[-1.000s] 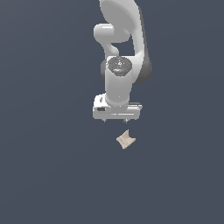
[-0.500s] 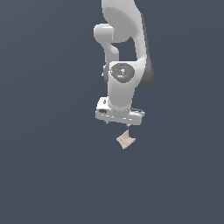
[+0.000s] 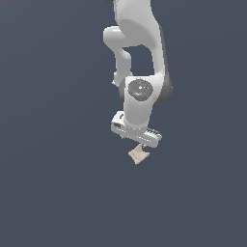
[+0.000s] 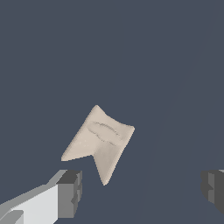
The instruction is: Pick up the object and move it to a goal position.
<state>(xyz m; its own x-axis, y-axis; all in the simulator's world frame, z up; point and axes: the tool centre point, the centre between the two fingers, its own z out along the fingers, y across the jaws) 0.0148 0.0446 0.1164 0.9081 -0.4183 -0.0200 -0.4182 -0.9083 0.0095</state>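
Beige and angular, the object lies on the dark grey-blue surface directly below the white gripper, partly overlapped by the gripper body in the exterior view. Compared with the frame one second ago, the gripper has descended: the clear gap then visible between it and the object is closed, and the gripper housing now sits tilted, lower toward the exterior view's right. The object itself has not shifted.

In the wrist view the object is an arrowhead-like block with a V-shaped notch cut into one edge. Its long axis runs diagonally, from one broad end to an about equally broad, notched end on the side of the fingers.

The jaws stand wide apart: one dark finger pad is just beside the object's notched end, the other is well apart from it. Neither pad touches the object.
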